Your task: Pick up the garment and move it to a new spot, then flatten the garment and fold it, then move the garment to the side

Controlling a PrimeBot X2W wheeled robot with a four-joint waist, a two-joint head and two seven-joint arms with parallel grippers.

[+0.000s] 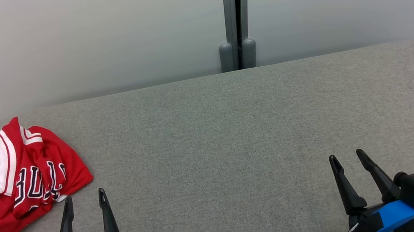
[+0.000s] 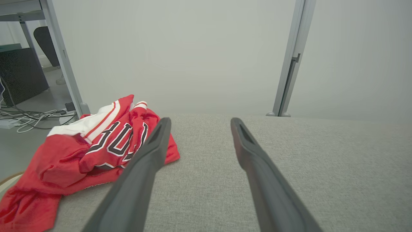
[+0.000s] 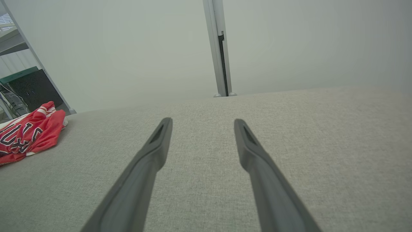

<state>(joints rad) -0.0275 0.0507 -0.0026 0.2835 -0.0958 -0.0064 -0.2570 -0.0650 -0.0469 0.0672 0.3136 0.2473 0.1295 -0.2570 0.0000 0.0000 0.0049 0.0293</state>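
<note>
With both the left gripper (image 1: 84, 196) and right gripper (image 1: 346, 155) spread and empty, I'm at the pickup step, so next I reach left for the crumpled red jersey (image 1: 15, 188).

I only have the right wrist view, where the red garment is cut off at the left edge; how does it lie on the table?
Observer: In the head view the garment is a crumpled heap at the left end of the table, with its white trim and lettering on top.
Operator: Thank you. Where is the left gripper relative to it?
Observer: The left gripper sits by the garment's near right corner, its fingers open with nothing between them.
Operator: Does any cloth leave the table?
Observer: In the left wrist view, the garment's lower left part appears to lie on the table, inside its edge.
</note>
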